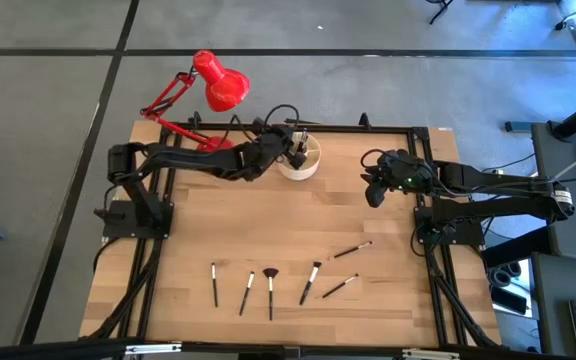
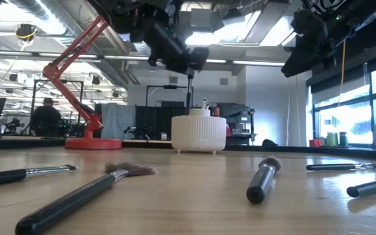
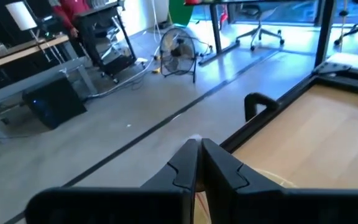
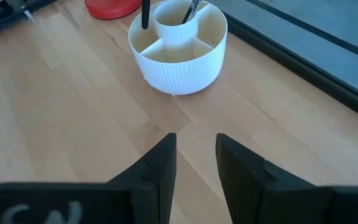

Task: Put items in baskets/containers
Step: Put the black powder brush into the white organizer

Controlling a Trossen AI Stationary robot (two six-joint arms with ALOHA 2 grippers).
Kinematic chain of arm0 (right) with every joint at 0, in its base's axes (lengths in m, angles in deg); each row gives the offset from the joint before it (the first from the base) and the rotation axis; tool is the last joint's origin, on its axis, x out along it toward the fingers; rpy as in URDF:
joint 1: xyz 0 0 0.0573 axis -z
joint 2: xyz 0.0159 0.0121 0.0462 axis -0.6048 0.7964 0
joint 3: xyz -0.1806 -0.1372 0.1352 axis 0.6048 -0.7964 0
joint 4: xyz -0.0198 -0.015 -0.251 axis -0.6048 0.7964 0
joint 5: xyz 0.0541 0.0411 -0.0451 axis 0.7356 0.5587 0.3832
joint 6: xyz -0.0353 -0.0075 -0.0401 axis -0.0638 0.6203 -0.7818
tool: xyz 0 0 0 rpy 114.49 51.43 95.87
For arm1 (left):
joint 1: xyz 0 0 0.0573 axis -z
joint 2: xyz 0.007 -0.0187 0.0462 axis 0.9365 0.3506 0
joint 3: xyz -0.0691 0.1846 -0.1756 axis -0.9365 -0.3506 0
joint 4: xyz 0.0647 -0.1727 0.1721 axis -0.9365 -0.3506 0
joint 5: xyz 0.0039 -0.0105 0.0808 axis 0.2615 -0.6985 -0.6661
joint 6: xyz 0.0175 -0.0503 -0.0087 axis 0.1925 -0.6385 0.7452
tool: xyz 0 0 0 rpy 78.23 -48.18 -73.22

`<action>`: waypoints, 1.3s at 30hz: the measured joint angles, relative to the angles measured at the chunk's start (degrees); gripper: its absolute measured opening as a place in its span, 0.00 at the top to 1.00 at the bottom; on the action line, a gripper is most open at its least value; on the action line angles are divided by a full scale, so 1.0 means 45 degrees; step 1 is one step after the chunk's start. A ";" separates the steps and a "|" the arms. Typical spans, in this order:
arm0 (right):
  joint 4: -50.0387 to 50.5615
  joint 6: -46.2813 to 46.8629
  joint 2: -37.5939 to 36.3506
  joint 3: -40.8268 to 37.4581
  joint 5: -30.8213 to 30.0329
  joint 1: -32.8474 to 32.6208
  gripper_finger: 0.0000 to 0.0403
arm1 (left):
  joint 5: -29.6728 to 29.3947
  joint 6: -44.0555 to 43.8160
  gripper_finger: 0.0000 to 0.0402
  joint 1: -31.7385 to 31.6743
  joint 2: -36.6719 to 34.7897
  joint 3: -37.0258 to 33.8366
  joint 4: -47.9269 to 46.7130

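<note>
The wooden counter (image 1: pixel 298 215) carries everything here, and the main risk sits at its far edge: the left hand (image 1: pixel 296 146) hangs over the ribbed cream organiser (image 1: pixel 299 161) with its fingers pressed together on a thin dark makeup brush (image 2: pixel 189 91) held upright above the cup. If the fingers let go while the handle stands over a divider or the rim rather than over an open compartment, I judge the brush could tip out onto the counter; a push down at an angle might also shove the light organiser. The red desk lamp (image 1: pixel 208 95) stands just beside the organiser on the left arm's side, so a swing back could clip its arm. The right hand (image 1: pixel 376 187) waits in the air near the right rail, fingers spread and holding nothing, clear of the cup. Six brushes lie in a loose row near the front edge, among them a fan brush (image 1: pixel 270 290), well apart from the organiser.
</note>
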 joint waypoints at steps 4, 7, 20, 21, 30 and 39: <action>0.0000 -0.0010 0.0000 0.0000 0.0003 0.0000 0.72 | -0.0206 -0.0005 0.96 -0.0056 0.0368 0.0002 -0.0067; 0.0000 -0.0015 0.0000 0.0000 0.0003 0.0000 0.72 | -0.0334 -0.0006 0.94 -0.0056 0.0490 0.0005 -0.0053; 0.0053 -0.0015 0.0000 0.0000 0.0003 0.0000 0.72 | -0.0229 -0.0006 0.81 0.0258 0.0456 0.0005 -0.0489; 0.0060 -0.0015 0.0000 0.0000 0.0003 0.0000 0.72 | -0.0228 -0.0006 0.81 0.0300 0.0456 0.0005 -0.0487; 0.0722 0.0073 0.0000 0.0000 0.0003 0.0000 0.72 | 0.1336 -0.0607 0.80 0.1826 0.0377 0.0005 -0.3193; 0.0758 0.0409 0.0002 0.0000 0.0005 0.0003 0.72 | 0.6084 -0.5184 0.80 0.4445 -0.0564 0.1068 -1.2692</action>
